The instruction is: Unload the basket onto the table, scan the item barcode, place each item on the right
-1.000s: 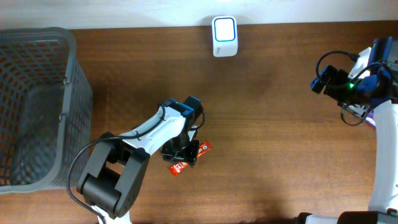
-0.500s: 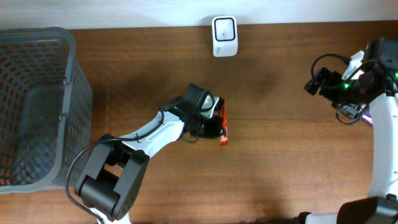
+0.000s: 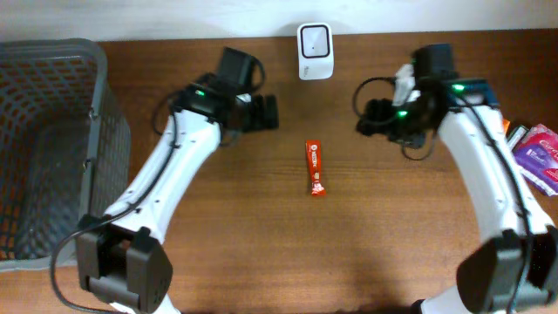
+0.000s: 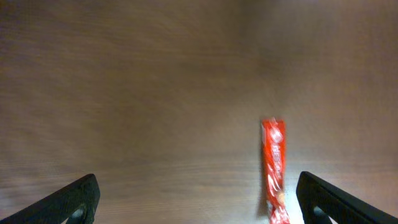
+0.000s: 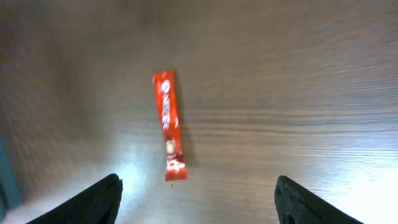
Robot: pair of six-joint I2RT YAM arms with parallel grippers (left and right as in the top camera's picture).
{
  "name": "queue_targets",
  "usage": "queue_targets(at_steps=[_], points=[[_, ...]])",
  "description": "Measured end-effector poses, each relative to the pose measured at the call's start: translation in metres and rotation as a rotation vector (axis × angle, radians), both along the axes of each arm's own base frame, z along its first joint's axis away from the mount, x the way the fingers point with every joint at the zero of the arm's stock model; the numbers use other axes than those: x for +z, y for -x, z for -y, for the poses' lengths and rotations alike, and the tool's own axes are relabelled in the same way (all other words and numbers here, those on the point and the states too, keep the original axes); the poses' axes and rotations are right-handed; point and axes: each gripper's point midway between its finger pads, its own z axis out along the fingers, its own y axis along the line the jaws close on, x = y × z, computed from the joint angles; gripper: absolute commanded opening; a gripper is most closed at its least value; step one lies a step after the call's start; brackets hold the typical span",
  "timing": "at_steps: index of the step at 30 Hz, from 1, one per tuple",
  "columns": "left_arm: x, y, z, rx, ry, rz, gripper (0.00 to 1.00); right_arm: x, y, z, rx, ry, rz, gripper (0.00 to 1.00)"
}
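Note:
A red snack bar [image 3: 315, 167] lies lengthwise on the brown table, held by nothing. A white barcode scanner [image 3: 314, 51] stands at the table's far edge, above the bar. My left gripper [image 3: 266, 112] hovers up and left of the bar, open and empty. In the left wrist view the bar [image 4: 274, 168] lies close to the right finger [image 4: 320, 199], and the left gripper [image 4: 199, 205] is spread wide. My right gripper [image 3: 370, 122] hangs up and right of the bar, jaws apart and empty. In the right wrist view the bar [image 5: 169, 124] lies ahead of the right gripper [image 5: 199, 202].
A grey mesh basket [image 3: 96, 113] fills the left side of the table. Several coloured snack packets [image 3: 536, 148] lie at the right edge, behind the right arm.
The left gripper has let go of the red bar, which now lies on the table, and has drawn back up and left. The right arm has swung left toward the centre.

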Motion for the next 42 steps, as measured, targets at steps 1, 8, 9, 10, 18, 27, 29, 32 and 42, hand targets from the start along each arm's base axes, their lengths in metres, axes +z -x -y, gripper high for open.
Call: queue_targets(at_steps=[1, 8, 9, 10, 18, 27, 29, 32, 42], points=[[0.006, -0.005, -0.022, 0.055, -0.017, 0.002, 0.99, -0.018, -0.009, -0.025, 0.063, 0.001, -0.001, 0.69], [-0.004, 0.000, -0.098, 0.227, -0.076, -0.088, 0.99, -0.139, 0.016, -0.111, 0.250, 0.152, -0.206, 0.48], [-0.004, 0.000, -0.098, 0.227, -0.076, -0.088, 0.99, -0.140, 0.018, -0.112, 0.258, 0.182, -0.201, 0.47], [-0.005, 0.001, -0.098, 0.225, -0.077, -0.093, 0.99, -0.141, 0.020, -0.112, 0.263, 0.207, -0.200, 0.47], [-0.008, 0.008, -0.099, 0.224, -0.087, -0.124, 0.99, -0.160, 0.027, -0.098, 0.227, 0.332, -0.243, 0.29], [-0.009, 0.011, -0.099, 0.224, -0.090, -0.135, 0.99, -0.142, 0.018, -0.102, 0.204, 0.329, -0.239, 0.04], [-0.009, 0.012, -0.100, 0.224, -0.091, -0.138, 0.99, -0.107, -0.022, -0.119, 0.189, 0.277, -0.101, 0.04], [-0.009, 0.011, -0.099, 0.224, -0.091, -0.137, 0.99, -0.054, -0.119, -0.118, 0.077, 0.153, 0.242, 0.04], [-0.008, 0.011, -0.099, 0.224, -0.090, -0.135, 0.99, 0.002, -0.254, -0.101, -0.292, -0.081, 0.760, 0.04]])
